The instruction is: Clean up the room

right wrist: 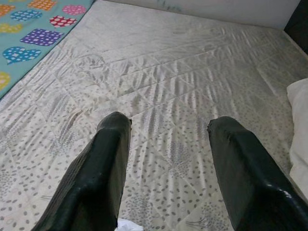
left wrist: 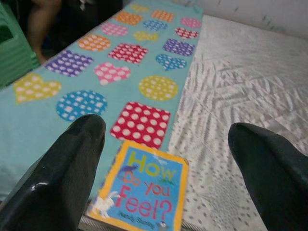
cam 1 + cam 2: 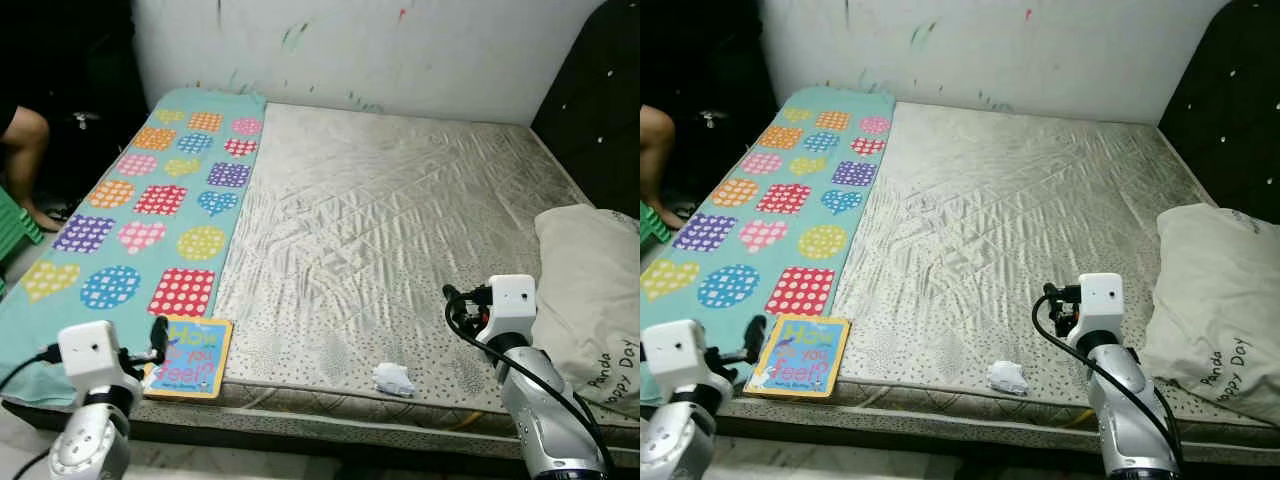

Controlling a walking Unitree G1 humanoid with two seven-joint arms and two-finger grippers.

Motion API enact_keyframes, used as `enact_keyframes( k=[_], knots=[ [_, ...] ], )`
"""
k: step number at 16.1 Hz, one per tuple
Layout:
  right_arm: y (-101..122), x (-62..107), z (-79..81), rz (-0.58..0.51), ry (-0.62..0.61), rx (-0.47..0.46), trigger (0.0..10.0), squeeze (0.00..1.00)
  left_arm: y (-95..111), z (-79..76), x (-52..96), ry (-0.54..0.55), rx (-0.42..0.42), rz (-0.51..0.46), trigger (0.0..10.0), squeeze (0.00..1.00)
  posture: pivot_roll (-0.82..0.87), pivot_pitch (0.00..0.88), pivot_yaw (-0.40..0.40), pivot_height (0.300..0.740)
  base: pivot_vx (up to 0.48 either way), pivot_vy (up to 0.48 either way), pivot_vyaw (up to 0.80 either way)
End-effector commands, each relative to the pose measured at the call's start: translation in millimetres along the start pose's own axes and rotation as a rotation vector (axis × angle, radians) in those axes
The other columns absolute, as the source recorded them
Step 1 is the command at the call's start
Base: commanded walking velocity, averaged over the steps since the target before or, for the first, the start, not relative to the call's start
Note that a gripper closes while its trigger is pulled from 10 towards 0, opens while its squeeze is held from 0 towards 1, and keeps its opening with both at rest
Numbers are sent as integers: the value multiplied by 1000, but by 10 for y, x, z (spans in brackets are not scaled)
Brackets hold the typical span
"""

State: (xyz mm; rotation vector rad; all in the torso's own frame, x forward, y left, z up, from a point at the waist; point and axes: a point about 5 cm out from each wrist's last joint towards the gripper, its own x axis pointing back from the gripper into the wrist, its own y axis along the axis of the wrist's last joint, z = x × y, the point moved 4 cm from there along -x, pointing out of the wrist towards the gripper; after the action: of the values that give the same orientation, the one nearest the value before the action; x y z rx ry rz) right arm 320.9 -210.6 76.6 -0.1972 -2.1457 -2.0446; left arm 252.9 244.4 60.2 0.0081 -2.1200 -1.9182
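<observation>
A children's book titled "How Do You Feel?" (image 3: 190,357) lies flat at the front edge of the bed, half on a teal patterned blanket (image 3: 150,200). My left gripper (image 2: 166,130) hovers open just in front of and above the book (image 2: 142,190), with nothing between its fingers. A crumpled white tissue (image 3: 393,379) sits near the mattress's front edge. My right gripper (image 1: 168,122) is open over the bare mattress (image 3: 400,200), a little behind and to the right of the tissue (image 1: 127,225).
A beige pillow (image 3: 590,300) with printed words lies at the right side of the bed. A person's leg (image 3: 25,150) and a green stool (image 3: 15,225) are on the left beside the bed. A marked white wall (image 3: 380,50) stands behind.
</observation>
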Motion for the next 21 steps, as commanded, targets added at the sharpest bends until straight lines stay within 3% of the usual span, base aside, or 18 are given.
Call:
enact_keyframes(
  k=[1,5,10,19,21],
  knots=[
    [19,-1,-80,10,-26,-10,10000,0,10,-53,14,-22,0,2,10000,0,-33,0,-85,740,0,0,0],
    [-15,19,-95,26,-31,-15,10000,0,59,-33,-12,-24,5,-14,10000,0,-39,0,-84,740,0,0,-720],
    [16,15,-71,14,-20,-17,10000,0,186,-152,-49,-87,43,-60,10000,0,-42,0,-82,740,0,0,0],
    [15,-15,-42,18,-11,-21,10000,0,184,-153,-37,-97,43,-55,10000,0,-34,0,-83,740,0,0,0],
    [9,-27,-40,22,-12,-25,10000,0,184,-162,-40,-102,44,-56,10000,0,-29,0,-85,740,0,0,-800]
  ],
)
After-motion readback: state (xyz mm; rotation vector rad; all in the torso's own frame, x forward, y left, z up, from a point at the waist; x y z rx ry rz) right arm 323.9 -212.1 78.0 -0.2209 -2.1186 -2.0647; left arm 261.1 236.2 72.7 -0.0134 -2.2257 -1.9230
